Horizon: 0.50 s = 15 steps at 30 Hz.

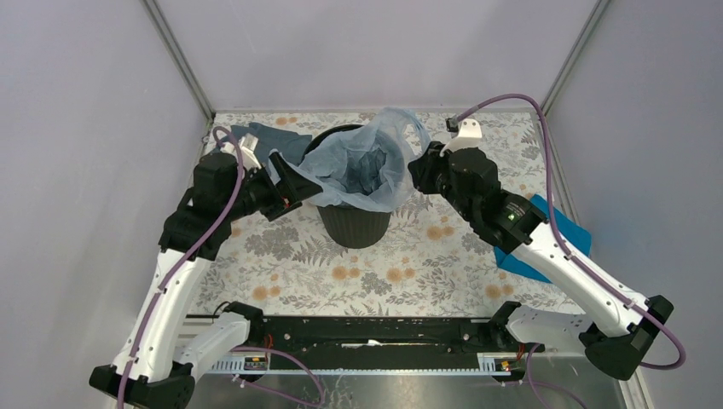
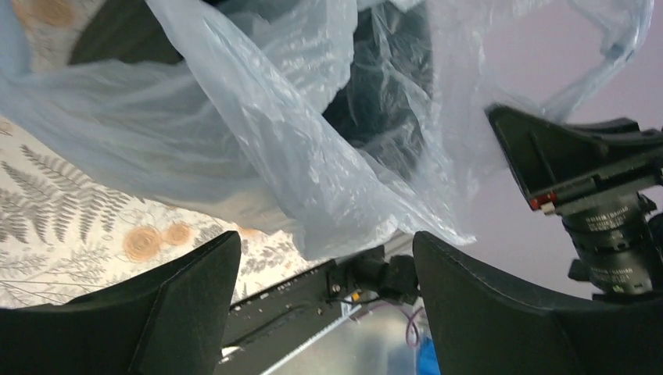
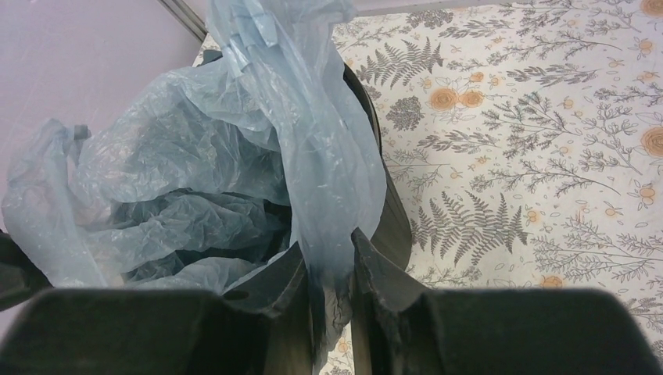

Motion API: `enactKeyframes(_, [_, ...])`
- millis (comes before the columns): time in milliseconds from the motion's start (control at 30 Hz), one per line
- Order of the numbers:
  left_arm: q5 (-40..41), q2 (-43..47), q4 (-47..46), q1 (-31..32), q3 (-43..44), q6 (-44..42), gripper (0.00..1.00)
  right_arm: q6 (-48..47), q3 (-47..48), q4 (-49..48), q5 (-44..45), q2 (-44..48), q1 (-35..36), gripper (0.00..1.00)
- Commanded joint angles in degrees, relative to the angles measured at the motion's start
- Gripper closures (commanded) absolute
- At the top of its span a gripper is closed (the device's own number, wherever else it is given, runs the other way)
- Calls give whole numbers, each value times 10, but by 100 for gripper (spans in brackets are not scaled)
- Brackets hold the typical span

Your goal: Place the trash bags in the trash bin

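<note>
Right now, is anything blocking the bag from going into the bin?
Nothing visible blocks it. The trash bag already hangs inside the open trash bin, spilling over its rim. The right gripper pinches its edge; the left gripper is open beside it.

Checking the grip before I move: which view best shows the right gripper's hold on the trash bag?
Right wrist: the right gripper pinches the trash bag between its fingers. Top external hides that contact; left wrist shows the bag, not the pinch.
</note>
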<state>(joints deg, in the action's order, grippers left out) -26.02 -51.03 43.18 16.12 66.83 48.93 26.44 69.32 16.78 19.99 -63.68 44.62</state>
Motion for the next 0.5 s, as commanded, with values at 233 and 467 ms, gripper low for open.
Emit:
enactKeyframes(233, [83, 13, -70, 1, -2, -16, 57, 14, -26, -28, -15, 31, 2, 80])
enactKeyframes(467, [17, 135, -146, 1, -144, -1, 85, 30, -122, -68, -34, 83, 2, 65])
